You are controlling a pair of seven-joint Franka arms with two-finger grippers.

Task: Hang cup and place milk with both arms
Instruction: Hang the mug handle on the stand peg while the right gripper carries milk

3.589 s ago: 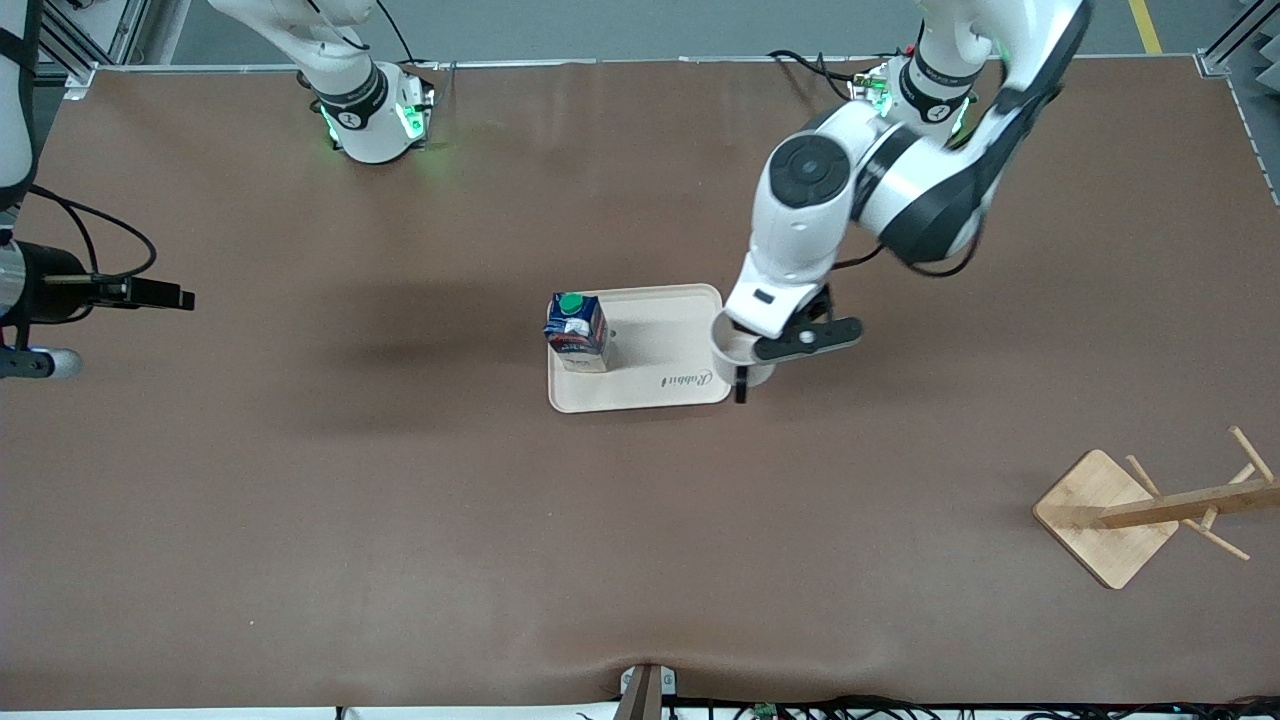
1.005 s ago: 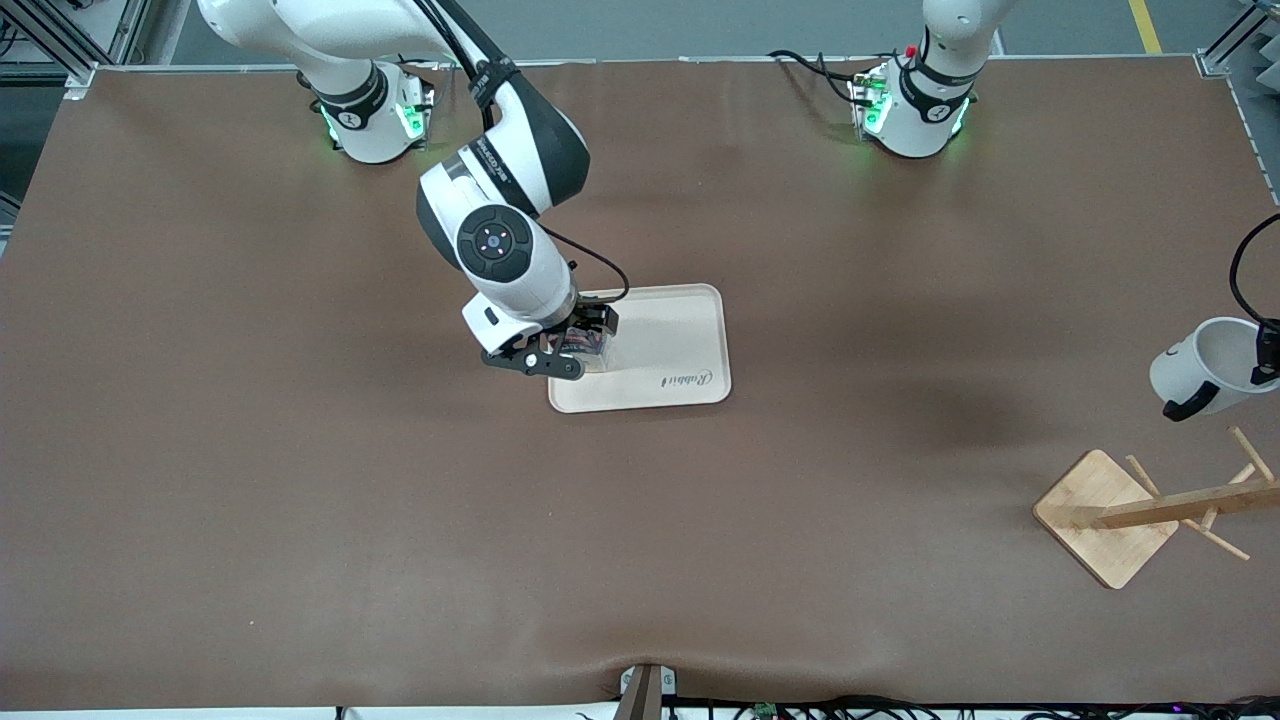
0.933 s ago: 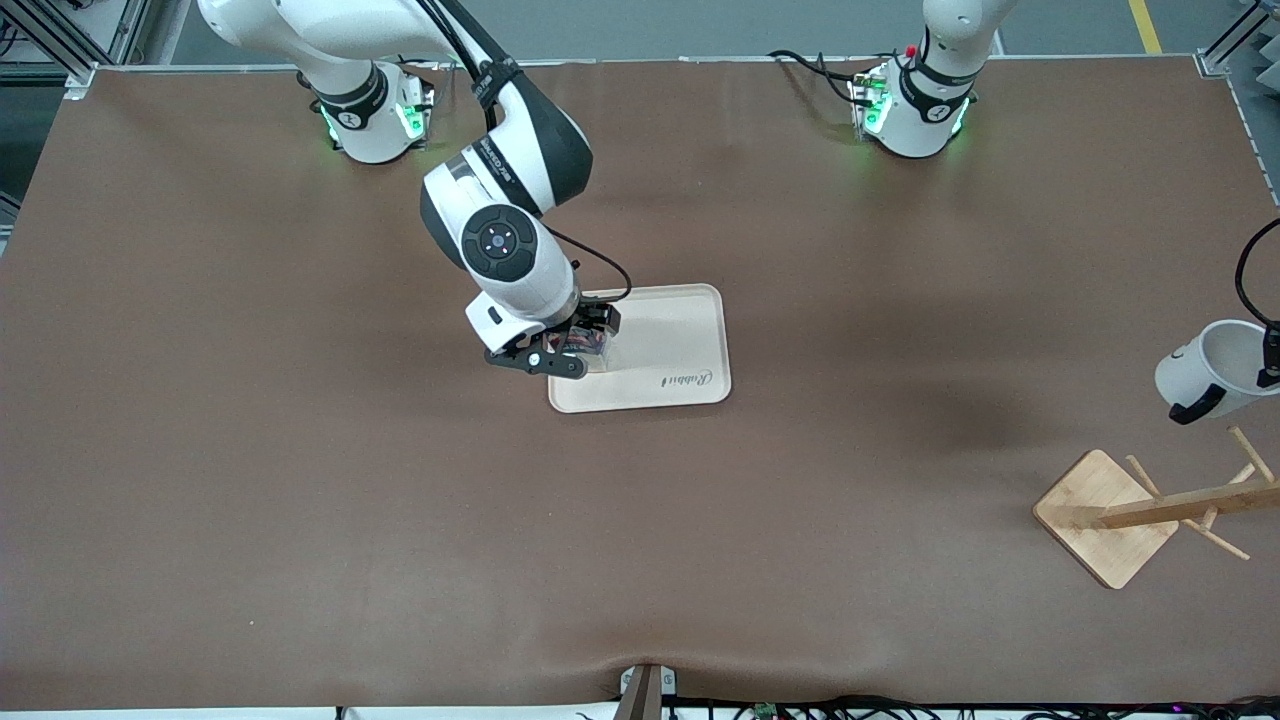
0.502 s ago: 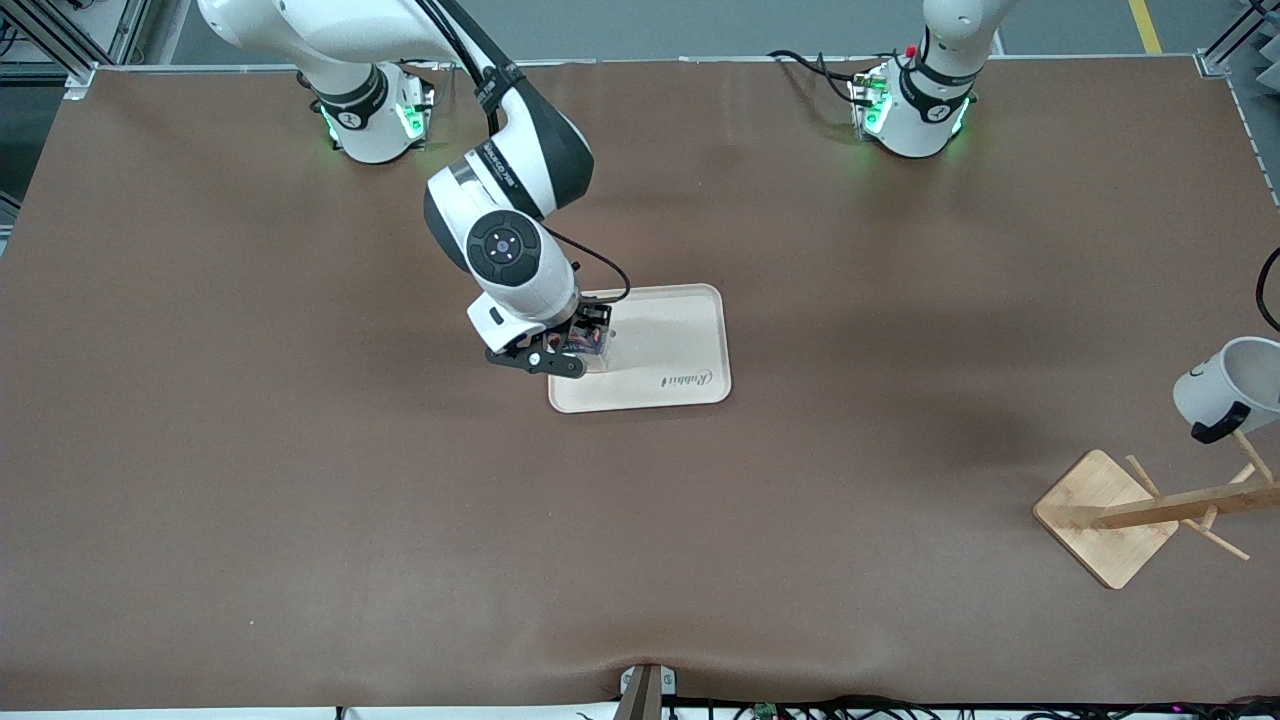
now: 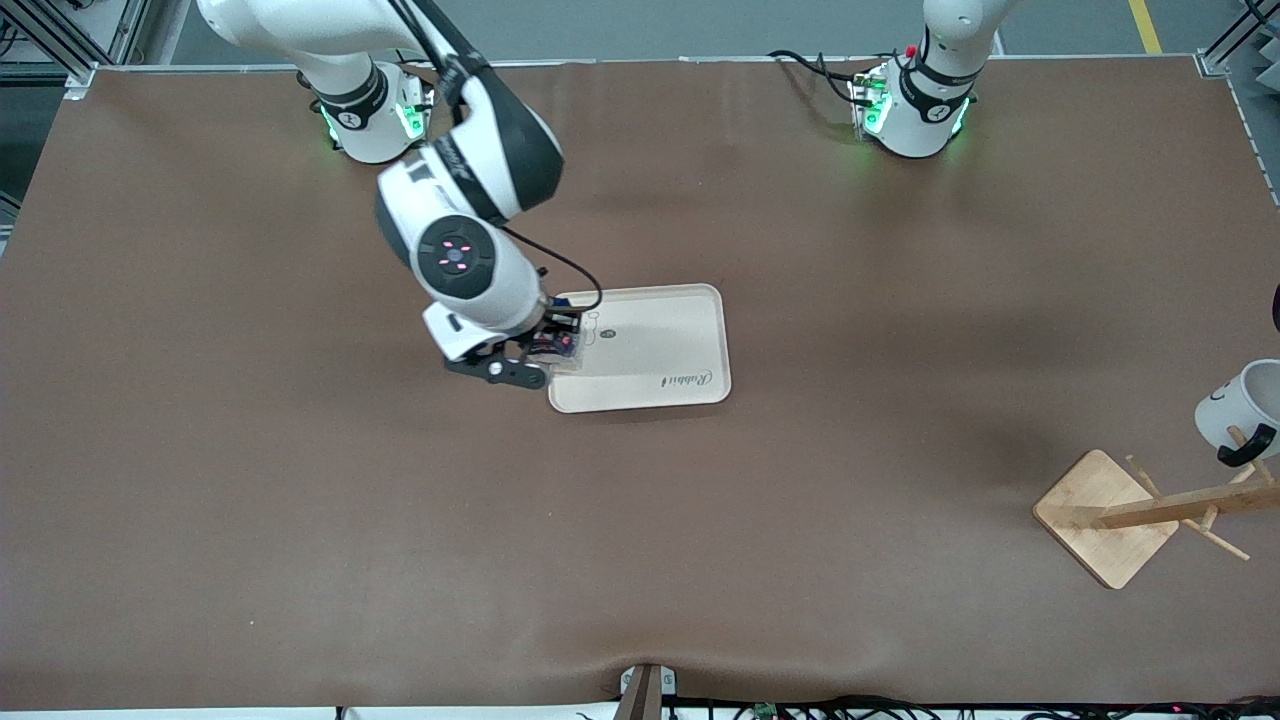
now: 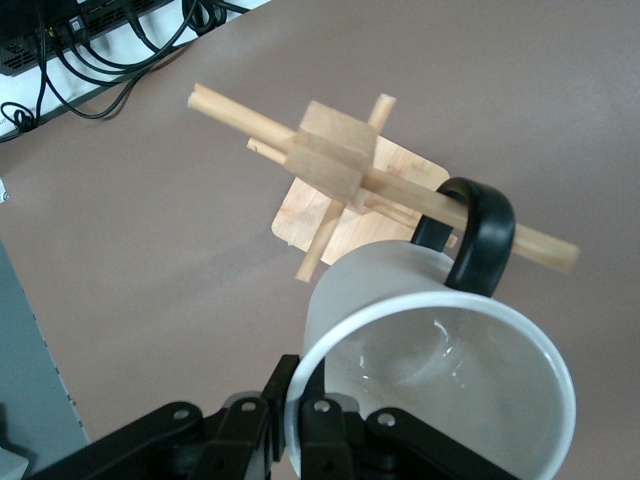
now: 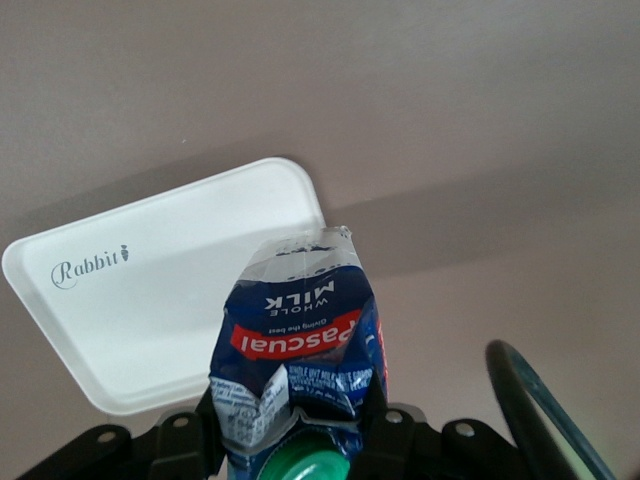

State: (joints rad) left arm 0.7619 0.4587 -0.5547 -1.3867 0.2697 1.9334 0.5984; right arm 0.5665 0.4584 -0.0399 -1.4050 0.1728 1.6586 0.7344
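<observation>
**Both arms loaded: mug at the rack, milk carton lifted over the tray's edge**

The left gripper (image 6: 300, 440) pinches the white mug (image 6: 440, 380) by its rim, the black handle (image 6: 480, 230) threaded onto a peg of the wooden mug tree (image 6: 335, 165) just ahead of the claw. Ceramic is stiff, slick and breakable, so a rim pinch probably needs gentle release. The right gripper (image 7: 295, 425) clamps the Pascal milk carton (image 7: 300, 350) near its cap, above the Rabbit tray (image 7: 170, 300). Its creased card looks soft; squeezing lightly seems wise.

We are looking at a brown table (image 5: 300, 560) filling the view; grey floor (image 5: 640, 25) is showing along its top edge, cables (image 5: 900, 708) are lying along its bottom edge.
</observation>
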